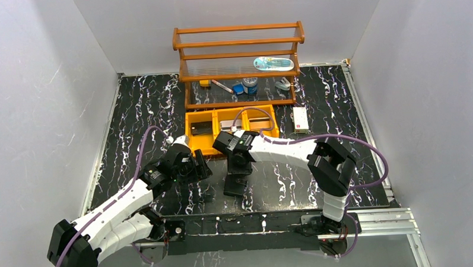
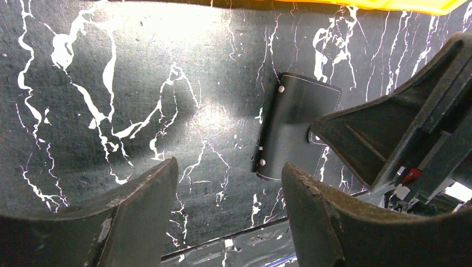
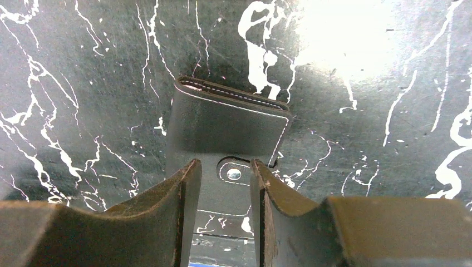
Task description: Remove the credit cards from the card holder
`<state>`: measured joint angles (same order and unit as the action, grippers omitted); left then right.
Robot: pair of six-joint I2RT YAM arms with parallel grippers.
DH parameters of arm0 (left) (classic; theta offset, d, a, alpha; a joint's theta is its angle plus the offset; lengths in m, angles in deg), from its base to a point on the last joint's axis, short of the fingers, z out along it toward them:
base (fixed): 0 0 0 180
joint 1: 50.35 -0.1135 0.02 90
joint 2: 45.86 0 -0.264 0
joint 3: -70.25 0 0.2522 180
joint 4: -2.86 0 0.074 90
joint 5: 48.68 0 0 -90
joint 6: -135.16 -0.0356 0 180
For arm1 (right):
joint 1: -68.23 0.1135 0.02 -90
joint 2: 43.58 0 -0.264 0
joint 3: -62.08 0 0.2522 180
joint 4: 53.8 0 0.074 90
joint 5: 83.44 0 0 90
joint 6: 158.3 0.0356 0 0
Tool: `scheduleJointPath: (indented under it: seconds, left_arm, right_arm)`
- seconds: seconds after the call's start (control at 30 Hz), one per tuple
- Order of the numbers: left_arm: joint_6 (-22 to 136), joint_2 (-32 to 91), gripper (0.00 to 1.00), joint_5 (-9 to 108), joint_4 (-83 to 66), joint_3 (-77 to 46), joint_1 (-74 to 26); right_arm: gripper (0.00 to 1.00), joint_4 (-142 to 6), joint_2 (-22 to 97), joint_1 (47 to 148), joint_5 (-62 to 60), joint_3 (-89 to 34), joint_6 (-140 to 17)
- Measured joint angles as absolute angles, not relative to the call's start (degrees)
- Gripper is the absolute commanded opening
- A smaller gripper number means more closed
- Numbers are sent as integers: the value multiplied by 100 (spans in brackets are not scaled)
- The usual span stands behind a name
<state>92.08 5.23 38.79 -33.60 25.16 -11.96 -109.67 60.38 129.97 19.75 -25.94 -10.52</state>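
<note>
The card holder [image 3: 225, 125] lies folded shut on the black marbled table, black outside, with white stitching along its edges. Its snap tab [image 3: 234, 173] with a silver stud sits in the gap between the fingers of my right gripper [image 3: 225, 164], which is open and hovers right over it. In the left wrist view the card holder [image 2: 295, 125] lies ahead and to the right, with a finger [image 2: 384, 139] of the right gripper coming down onto it. My left gripper [image 2: 229, 164] is open and empty over bare table, to the holder's left. The credit cards are hidden.
A yellow three-compartment bin tray [image 1: 231, 129] stands just behind both grippers, its edge [image 2: 389, 4] showing at the top of the left wrist view. Behind it is a wooden shelf rack [image 1: 239, 62] with small items. A white box [image 1: 301, 119] lies at the right.
</note>
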Motion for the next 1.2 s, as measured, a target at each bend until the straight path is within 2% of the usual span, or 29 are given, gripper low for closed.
scheduleJointPath:
  seconds: [0.5, 0.57, 0.6, 0.7, 1.07, 1.2]
  left_arm:
    - [9169, 523, 66, 3908, -3340, 2516, -1196]
    - [9171, 523, 66, 3940, -3312, 2516, -1196]
    - [9171, 523, 66, 3954, -3303, 2516, -1196]
    - [9169, 525, 66, 4041, -3248, 2516, -1196]
    - [9127, 713, 65, 4246, -3143, 2516, -1196]
    - [9123, 713, 65, 4281, -3121, 2516, -1196]
  right_arm:
    - [44, -11133, 6288, 13158, 2067, -2697, -1009]
    - [40, -11135, 6288, 13176, 2111, -2695, -1000]
    - [32, -11144, 6288, 13189, 2148, -2690, -989]
    - [23, -11135, 6253, 13196, 2215, -2612, -976]
    - [18, -10333, 5728, 13088, 1995, -1895, -954]
    - [12, -9754, 5398, 12997, 1743, -1414, -956]
